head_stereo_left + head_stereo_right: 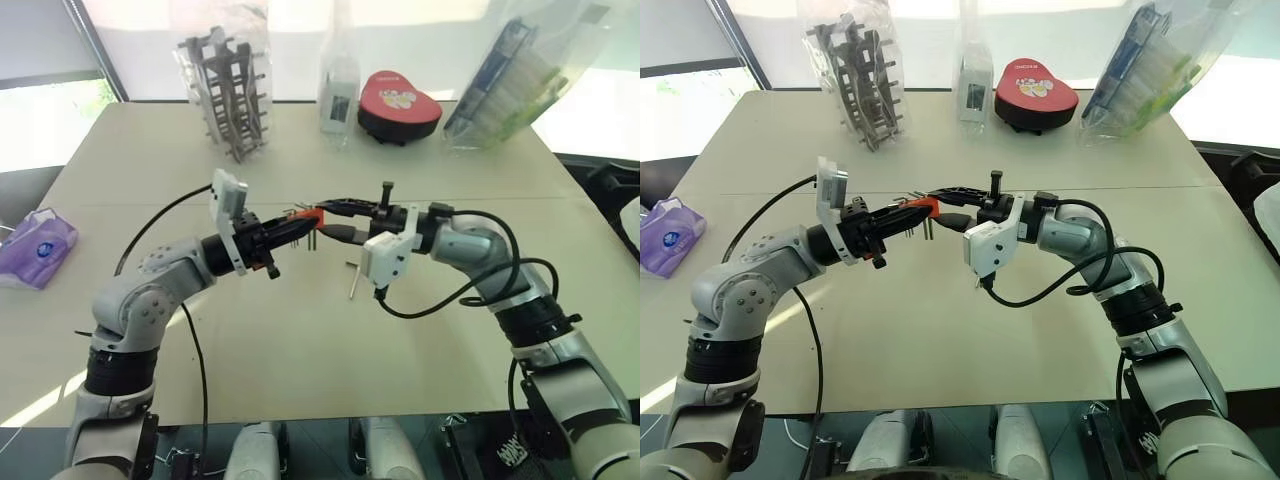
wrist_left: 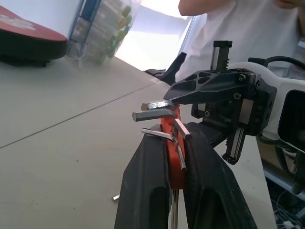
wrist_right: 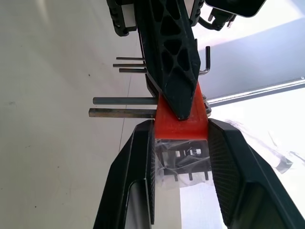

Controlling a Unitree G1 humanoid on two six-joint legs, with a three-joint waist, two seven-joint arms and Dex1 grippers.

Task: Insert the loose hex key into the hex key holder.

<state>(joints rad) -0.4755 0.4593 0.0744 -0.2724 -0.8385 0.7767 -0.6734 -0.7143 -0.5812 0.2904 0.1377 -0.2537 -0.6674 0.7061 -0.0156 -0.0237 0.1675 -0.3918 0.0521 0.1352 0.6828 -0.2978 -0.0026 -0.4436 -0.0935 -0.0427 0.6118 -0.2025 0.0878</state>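
The hex key holder (image 1: 312,216) is held in the air above the middle of the table (image 1: 300,340), between the two grippers, with several thin metal keys sticking out of its orange-red block. The left gripper (image 2: 174,157) is closed tight on the block, its two black fingers pressed against both sides. The right gripper (image 3: 181,143) is set at the other end of the block, its fingers partly spread with the orange-red plastic between them; whether they truly pinch it cannot be told. The loose hex key (image 1: 353,279) is seen lying flat on the tabletop just below and a little towards the right gripper, apart from both grippers. The table is pale beige, with a seam running across it, and is set before bright windows. Along its far edge a clear bag of grey plastic racks (image 1: 229,90), a clear bottle-like pack (image 1: 338,95), a red heart-shaped case (image 1: 399,105) and a clear bag of packaged goods (image 1: 505,85) are lined up; what is inside the last bag is hard to make out. A purple tissue pack (image 1: 36,248) is placed at the left edge. A person in a white shirt (image 2: 228,24) is partly seen beyond the table, cut off at the frame's edge.
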